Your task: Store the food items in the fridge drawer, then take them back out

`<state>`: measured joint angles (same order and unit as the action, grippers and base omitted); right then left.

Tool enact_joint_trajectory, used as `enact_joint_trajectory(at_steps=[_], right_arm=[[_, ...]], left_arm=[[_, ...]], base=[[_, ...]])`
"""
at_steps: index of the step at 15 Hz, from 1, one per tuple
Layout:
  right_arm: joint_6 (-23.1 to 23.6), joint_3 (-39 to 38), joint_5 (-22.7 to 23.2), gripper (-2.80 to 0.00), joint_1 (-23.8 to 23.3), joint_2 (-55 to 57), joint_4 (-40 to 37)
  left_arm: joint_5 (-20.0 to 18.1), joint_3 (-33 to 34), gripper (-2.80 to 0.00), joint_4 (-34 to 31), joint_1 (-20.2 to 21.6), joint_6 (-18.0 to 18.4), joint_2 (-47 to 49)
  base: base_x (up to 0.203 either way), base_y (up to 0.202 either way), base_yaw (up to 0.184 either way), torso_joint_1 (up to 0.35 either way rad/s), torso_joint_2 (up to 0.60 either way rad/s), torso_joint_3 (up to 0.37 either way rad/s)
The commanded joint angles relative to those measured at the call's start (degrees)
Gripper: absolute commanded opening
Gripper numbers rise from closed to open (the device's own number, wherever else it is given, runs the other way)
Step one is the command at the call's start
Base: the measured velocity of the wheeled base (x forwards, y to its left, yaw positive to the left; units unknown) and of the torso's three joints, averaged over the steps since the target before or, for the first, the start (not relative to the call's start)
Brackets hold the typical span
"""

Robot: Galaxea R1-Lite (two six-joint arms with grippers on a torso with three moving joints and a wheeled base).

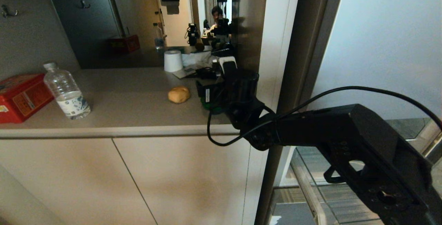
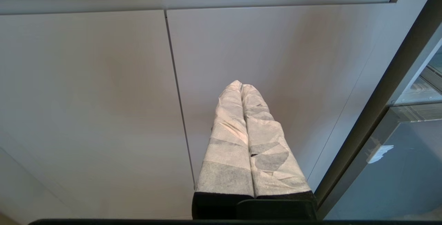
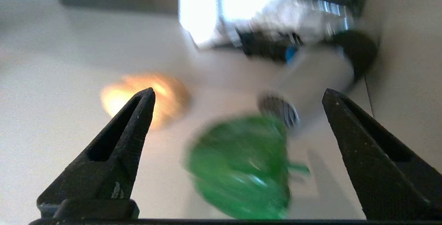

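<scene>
We note right gripper (image 3: 238, 94) spread wide, holding nothing, green bell pepper (image 3: 241, 169) lying free on counter (image 1: 138, 90) between its fingers. Bread roll (image 1: 179, 94) just beside pepper. Both out of fridge drawer, so we judge pepper set down. Left gripper (image 2: 241, 86) clenched, parked below counter.

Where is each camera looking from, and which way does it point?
Head view: from the robot's head, down at the counter with the bread roll and water bottle; the right arm reaches in.
Left wrist view: behind the shut left gripper, facing cabinet doors below the counter.
Right wrist view: behind the open right gripper, facing the green bell pepper on the counter.
Shared: head and right wrist views both show the bread roll; head and left wrist views both show the cabinet doors.
</scene>
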<state>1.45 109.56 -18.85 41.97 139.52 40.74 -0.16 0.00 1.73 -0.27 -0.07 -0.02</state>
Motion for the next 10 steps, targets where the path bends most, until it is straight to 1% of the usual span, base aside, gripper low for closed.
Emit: enact_joint_trajectory(at_steps=[1,2,4,6,10], right_arm=[[0.05,-5.92,-0.37,-1.98,2.98,-6.93,0.0],[-0.01,-9.3,-0.44,-2.8,4.29,-8.79,0.12],[-0.5,-17.06,-0.37,-2.8,6.49,-13.51,0.39],[-1.29,-25.77,-0.32,-2.8,8.6,-20.59,0.39],[-5.96,-45.97,-0.59,-2.8,12.73,-37.79,0.12]], left_arm=[[-0.01,0.62,-2.8,0.03,0.0,-0.01,0.02],[-0.02,0.62,-2.8,0.03,0.0,-0.01,0.02],[0.07,0.62,-2.8,0.03,0.0,-0.01,0.02],[-0.02,0.62,-2.8,0.03,0.0,-0.01,0.02],[0.07,0.62,-2.8,0.03,0.0,0.07,0.02]], base=[[0.0,0.0,0.0,0.0,0.0,0.0],[0.0,0.0,0.0,0.0,0.0,0.0],[0.0,0.0,0.0,0.0,0.0,0.0],[0.0,0.0,0.0,0.0,0.0,0.0],[0.0,0.0,0.0,0.0,0.0,0.0]])
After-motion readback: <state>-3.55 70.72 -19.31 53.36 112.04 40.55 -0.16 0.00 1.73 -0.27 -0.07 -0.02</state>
